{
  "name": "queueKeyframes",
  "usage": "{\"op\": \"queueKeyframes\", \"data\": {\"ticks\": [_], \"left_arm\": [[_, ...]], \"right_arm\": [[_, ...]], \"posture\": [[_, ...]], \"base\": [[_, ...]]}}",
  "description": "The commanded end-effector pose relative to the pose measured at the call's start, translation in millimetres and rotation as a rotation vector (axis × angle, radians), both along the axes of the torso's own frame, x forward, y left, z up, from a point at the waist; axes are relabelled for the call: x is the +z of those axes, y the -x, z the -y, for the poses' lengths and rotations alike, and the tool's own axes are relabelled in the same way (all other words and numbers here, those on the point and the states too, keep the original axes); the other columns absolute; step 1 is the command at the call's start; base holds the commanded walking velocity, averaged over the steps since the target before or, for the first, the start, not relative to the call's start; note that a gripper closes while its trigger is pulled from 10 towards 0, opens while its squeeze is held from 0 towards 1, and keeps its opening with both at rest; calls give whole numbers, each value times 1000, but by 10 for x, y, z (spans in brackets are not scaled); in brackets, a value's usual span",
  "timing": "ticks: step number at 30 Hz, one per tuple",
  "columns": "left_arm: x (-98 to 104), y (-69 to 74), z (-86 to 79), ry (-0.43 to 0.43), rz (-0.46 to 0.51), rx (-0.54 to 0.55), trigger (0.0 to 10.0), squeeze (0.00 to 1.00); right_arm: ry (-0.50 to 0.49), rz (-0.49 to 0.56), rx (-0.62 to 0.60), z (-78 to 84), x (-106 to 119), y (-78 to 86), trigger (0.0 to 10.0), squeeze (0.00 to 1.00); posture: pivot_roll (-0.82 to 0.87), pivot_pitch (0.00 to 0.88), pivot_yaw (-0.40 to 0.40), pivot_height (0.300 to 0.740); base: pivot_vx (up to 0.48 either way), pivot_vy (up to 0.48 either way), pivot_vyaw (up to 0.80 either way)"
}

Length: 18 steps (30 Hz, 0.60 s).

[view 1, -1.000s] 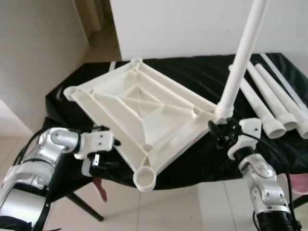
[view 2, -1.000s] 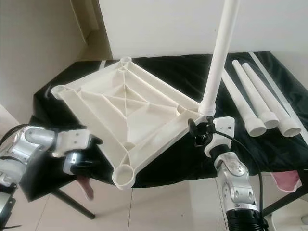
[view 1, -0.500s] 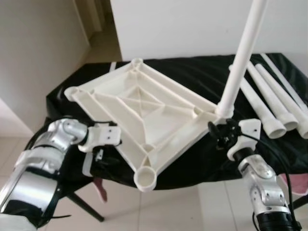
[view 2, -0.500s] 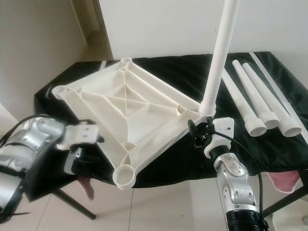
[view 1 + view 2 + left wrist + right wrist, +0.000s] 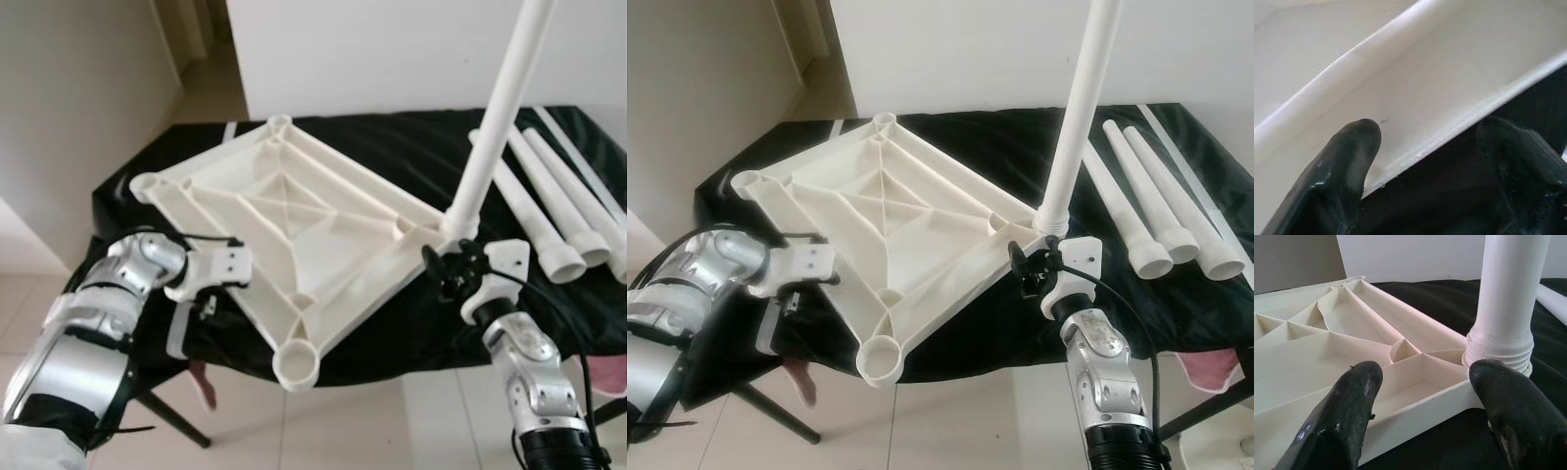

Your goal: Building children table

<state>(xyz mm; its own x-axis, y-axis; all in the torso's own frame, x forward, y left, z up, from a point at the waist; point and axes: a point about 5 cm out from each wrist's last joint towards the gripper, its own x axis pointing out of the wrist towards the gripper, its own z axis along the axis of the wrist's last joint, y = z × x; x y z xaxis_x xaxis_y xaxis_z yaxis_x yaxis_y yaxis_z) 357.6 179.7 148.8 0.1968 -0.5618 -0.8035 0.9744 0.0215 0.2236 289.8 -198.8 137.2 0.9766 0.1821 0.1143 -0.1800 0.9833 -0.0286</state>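
on black-draped table (image 5: pixel 392 157) | white tabletop (image 5: pixel 294 220) upturned, one leg (image 5: pixel 495 117) upright | left fingers (image 5: pixel 1347 161), right fingers (image 5: pixel 1352 401) parted, holding nothing

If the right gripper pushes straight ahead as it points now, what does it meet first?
Probably the white tabletop's near edge rail, right by the corner where the screwed-in leg stands; the right gripper is open.

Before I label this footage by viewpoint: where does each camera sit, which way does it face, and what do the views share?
Left eye and right eye: on the head, facing forward and down at the tabletop, fitted leg and loose legs; both silver arms show.
Left wrist: along the open left gripper at the tabletop's edge.
Right wrist: along the open right gripper at the leg's threaded base.
All four views share the tabletop; both eyes and the right wrist share the fitted leg.
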Motion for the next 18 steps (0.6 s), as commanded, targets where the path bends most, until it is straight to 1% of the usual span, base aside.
{"op": "queueKeyframes", "data": {"ticks": [1, 3, 4, 5, 6, 7, 9, 10, 11, 13, 14, 16, 18], "left_arm": [[11, -151, -93, 28, 252, 250, 10000, 0], [-47, -134, -91, 46, 211, 293, 10000, 0], [-83, -124, -83, 70, 177, 328, 10000, 0], [-83, -124, -83, 70, 177, 328, 10000, 0], [-139, -116, -81, 96, 142, 394, 10000, 0], [-139, -116, -81, 96, 142, 394, 10000, 0], [-183, -110, -93, 96, 154, 438, 10000, 0], [-184, -111, -72, 126, 153, 467, 10000, 0], [-184, -111, -72, 126, 153, 467, 10000, 0], [-132, -133, 6, 242, 128, 559, 10000, 0], [-132, -133, 6, 242, 128, 559, 10000, 0], [-83, -126, 95, 304, 140, 618, 10000, 0], [-73, -103, 147, 331, 147, 666, 10000, 0]], "right_arm": [[-5, -10, 4, -28, -16, 4, 10000, 0], [-2, -10, 4, -27, -15, 9, 10000, 0], [0, -9, 4, -19, -10, 12, 10000, 0], [0, -9, 4, -19, -10, 12, 10000, 0], [4, -7, 2, -2, 3, 14, 10000, 0], [4, -7, 2, -2, 3, 14, 10000, 0], [7, -6, 1, 5, 10, 15, 10000, 0], [7, -5, 0, 10, 10, 18, 10000, 0], [7, -5, 0, 10, 10, 18, 10000, 0], [7, -5, -3, 12, 9, 28, 10000, 0], [7, -5, -3, 12, 9, 28, 10000, 0], [6, -7, -4, -5, -4, 43, 10000, 0], [2, -8, -4, -17, -12, 51, 10000, 0]], "posture": [[-111, 17, 90, 740], [-112, 17, 91, 740], [-115, 20, 90, 740], [-115, 20, 90, 740], [-117, 20, 92, 740], [-117, 20, 92, 740], [-117, 20, 92, 740], [-121, 24, 95, 740], [-121, 24, 95, 740], [-123, 26, 98, 740], [-123, 26, 98, 740], [-124, 28, 101, 740], [-126, 31, 105, 740]], "base": [[0, 0, 0], [0, 0, 0], [0, 0, 0], [0, 0, 0], [0, 0, 0], [0, 0, 0], [0, 0, 0], [0, 0, 0], [0, 0, 0], [0, 0, 0], [0, 0, 0], [0, 0, 0], [0, 0, 0]]}}
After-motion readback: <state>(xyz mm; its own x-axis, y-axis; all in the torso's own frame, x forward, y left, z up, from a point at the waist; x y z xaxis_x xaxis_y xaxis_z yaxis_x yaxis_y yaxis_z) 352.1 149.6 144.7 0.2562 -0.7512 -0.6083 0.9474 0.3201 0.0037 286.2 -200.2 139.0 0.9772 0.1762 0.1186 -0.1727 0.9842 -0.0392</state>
